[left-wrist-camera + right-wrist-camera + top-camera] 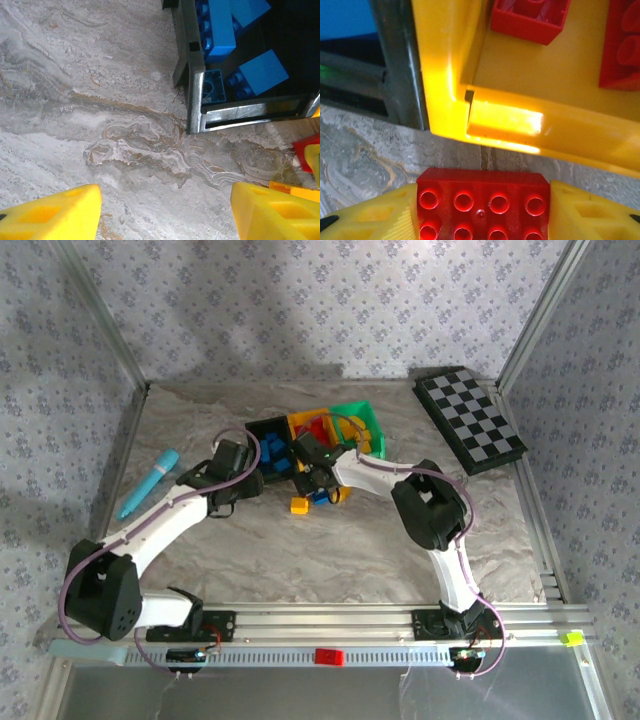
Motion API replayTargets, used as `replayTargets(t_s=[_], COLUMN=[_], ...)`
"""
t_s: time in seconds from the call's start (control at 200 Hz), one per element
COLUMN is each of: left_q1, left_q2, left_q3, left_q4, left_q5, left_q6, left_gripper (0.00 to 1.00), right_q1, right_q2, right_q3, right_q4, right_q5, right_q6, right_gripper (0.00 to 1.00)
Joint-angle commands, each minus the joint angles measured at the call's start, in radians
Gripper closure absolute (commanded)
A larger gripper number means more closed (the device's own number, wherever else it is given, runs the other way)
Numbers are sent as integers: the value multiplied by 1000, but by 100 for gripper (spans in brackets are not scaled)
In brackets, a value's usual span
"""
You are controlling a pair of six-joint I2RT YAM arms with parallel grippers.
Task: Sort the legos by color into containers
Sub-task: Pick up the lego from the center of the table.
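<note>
Pinching a red brick point(482, 192) end to end, the right gripper point(482, 220) has both yellow fingers point(590, 215) pressed against the brick's short sides. The brick is glossy red, rectangular, with two rows of four round studs facing the camera. It sits just in front of the near corner of the yellow bin point(445, 75), apart from the wall, over the tabletop.

The left gripper point(165, 215) is spread, with nothing between its fingers point(50, 215). It hovers over bare table just beside the corner of the black bin point(197, 90).

Counts:
- Bins: three, side by side and touching: black, yellow and the green bin point(365, 412).
- Blue bricks point(262, 72) in the black bin: four seen in part in the left wrist view.
- Red bricks point(530, 17) in the yellow bin: two seen in part in the right wrist view.
- Loose pieces in front of the bins: two yellow-orange bricks point(299, 505) and a blue brick point(320, 496).

The table point(300, 570) is grey marbled with tan veins. A cyan marker point(150, 483) lies at the left, a checkerboard point(470, 422) at the far right. Grey flower-patterned walls and aluminium rails enclose the cell.
</note>
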Motion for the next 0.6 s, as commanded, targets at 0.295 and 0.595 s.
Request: replayTargets(t_s=[0.295,0.595], left_q1=[-1,-32], left_q2=[-105,-142], left_q3=[-131,-203], left_q4=[99,190], left_q5=[134,251], left_q6=[-51,-46], left_gripper=[30,30], right_q1=[-68,-146], right_q2=[-104,37], right_q3=[126,326], right_q4=[-45,-75], right_q5=[37,-20], right_q6=[-37,-37], right_gripper=[41,25])
